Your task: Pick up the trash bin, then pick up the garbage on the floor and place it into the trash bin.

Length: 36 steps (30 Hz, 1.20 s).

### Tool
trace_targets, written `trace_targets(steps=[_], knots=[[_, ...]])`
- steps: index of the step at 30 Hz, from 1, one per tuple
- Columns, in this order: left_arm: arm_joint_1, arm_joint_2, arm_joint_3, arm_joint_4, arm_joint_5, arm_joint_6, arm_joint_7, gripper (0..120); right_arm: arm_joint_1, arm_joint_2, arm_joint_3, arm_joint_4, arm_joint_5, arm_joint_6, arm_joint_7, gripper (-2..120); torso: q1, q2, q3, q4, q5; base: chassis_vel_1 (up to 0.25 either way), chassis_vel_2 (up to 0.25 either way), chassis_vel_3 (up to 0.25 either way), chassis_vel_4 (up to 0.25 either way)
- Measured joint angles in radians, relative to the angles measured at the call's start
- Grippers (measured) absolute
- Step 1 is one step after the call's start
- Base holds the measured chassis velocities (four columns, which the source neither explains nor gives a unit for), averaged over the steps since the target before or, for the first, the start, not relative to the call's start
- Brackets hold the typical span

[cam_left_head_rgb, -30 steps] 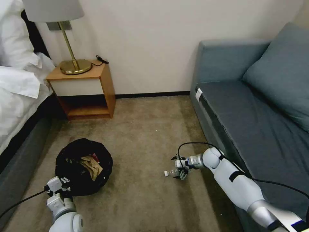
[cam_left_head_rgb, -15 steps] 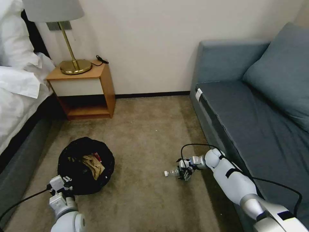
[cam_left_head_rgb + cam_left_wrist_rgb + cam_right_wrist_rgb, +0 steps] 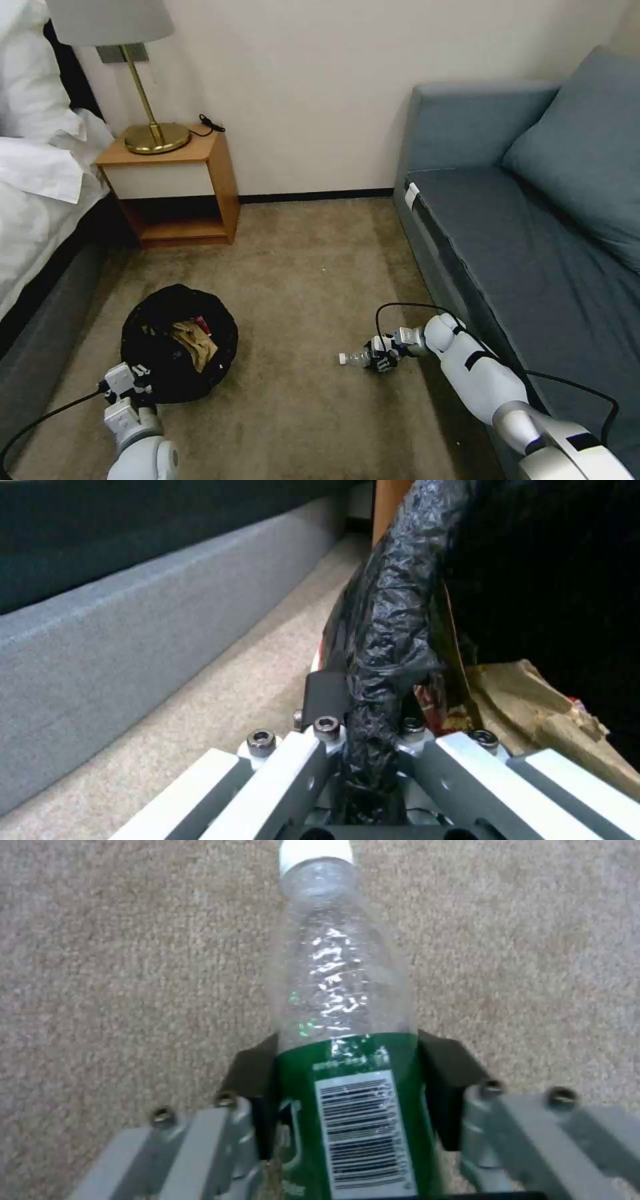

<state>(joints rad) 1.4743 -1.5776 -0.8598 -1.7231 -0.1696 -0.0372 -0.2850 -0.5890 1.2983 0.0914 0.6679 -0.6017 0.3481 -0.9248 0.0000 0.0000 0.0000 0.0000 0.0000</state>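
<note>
Right gripper (image 3: 381, 361) fingers clamped on small clear green-labelled plastic bottle (image 3: 347, 1040), on carpet; left gripper (image 3: 365, 760) fingers pinching black-bagged round bin's rim (image 3: 179, 343).

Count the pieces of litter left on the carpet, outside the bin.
1: a clear bottle with a green label, lying near the sofa between the right claw's fingers. Other scraps sit inside the bin, held at its rim by the left claw.

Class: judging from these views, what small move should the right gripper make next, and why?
Probably lift. The right gripper has its pads against the green label of the bottle, which lies on the carpet; the trash bin, held by the left gripper, sits apart.
</note>
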Motion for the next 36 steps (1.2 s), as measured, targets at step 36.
trace_targets(steps=[36], knots=[[-0.001, -0.005, 0.004, -0.014, 0.003, 0.005, 0.000, 1, -0.040, 0.278, -0.429, 0.326, 1.188, -0.191, 0.270, 23, 0.000, 0.000, 0.000, 0.0001, -0.0003, 0.000, 0.000, 0.000, 0.000]])
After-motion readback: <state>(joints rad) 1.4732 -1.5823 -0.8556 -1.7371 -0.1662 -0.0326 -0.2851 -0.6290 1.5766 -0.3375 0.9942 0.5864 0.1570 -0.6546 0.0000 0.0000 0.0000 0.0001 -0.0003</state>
